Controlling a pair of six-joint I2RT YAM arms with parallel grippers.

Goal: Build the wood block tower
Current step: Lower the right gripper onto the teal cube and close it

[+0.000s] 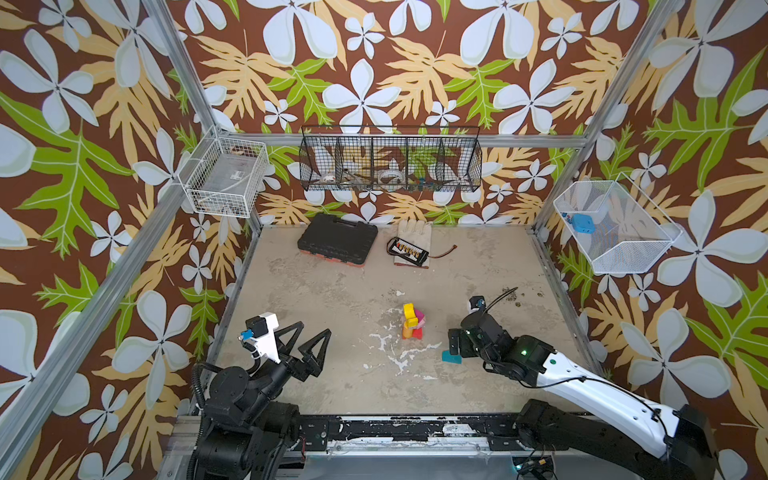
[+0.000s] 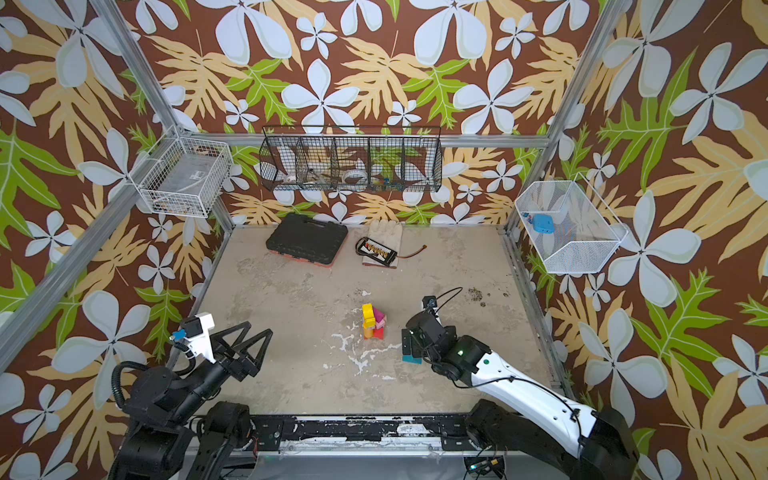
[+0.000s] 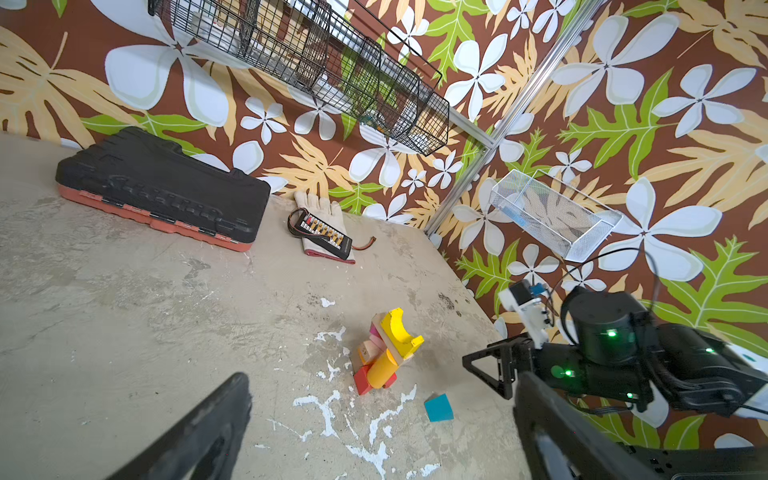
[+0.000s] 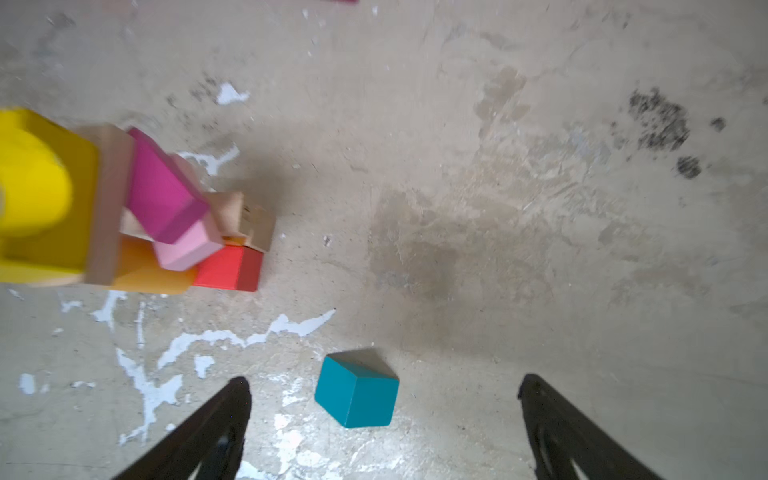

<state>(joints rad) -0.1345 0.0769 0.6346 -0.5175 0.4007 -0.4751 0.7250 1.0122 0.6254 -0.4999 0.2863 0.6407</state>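
concrete tabletop (image 1: 332, 299), paint-flecked, floral walls (image 1: 374, 62) around; near the tower (image 1: 411, 322), teal block (image 4: 357, 392) sits below spread jaws of right gripper (image 4: 384, 379); left gripper (image 1: 312, 329) likewise parted.

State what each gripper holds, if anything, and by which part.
Nothing. Both the left gripper and right gripper are open; the teal block lies free on the table.

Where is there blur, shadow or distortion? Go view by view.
Right wrist view: tower blurred, teal block sharp with a soft shadow beside it. Left wrist view: wide-angle stretch toward the edges. Both top views: even light, no glare.
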